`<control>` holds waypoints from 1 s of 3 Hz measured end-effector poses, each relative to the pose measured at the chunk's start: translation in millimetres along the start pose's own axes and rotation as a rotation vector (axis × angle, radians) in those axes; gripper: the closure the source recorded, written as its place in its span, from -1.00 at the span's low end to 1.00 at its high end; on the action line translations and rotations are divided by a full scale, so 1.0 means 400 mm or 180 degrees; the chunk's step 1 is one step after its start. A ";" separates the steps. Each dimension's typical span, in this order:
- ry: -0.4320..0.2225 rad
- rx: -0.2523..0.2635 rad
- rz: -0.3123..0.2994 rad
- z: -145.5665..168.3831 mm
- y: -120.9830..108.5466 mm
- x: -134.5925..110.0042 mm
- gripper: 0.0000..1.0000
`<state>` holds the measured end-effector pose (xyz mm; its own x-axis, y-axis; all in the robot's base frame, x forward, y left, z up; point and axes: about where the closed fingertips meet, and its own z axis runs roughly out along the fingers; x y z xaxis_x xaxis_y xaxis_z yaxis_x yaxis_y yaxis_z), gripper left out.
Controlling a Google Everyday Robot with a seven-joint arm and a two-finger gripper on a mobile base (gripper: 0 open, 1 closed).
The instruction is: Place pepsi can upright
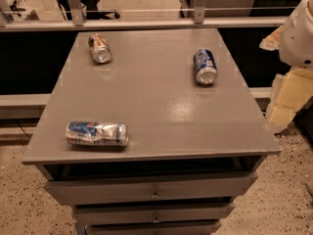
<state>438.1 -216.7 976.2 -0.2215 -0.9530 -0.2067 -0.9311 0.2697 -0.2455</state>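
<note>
Lying on its side at the far right of the cabinet top (146,99), the pepsi can (205,66) may roll over the nearby right edge if the gripper (289,96), hanging beyond that edge fully open, nudges it off-centre.

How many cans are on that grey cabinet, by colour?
Dark blue pepsi can: 1
Dented blue-and-silver can: 1
Brown-orange and silver can: 1
Total: 3 cans, all lying down.
The hand hangs right of the cabinet.
</note>
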 end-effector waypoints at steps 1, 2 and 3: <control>0.0000 0.0001 0.0000 0.000 0.000 0.000 -1.00; -0.0071 0.0093 0.0144 0.031 -0.055 -0.018 -1.00; -0.0109 0.0249 0.0351 0.089 -0.155 -0.050 -1.00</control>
<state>510.6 -209.5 962.0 -0.3099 -0.9121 -0.2684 -0.8760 0.3836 -0.2924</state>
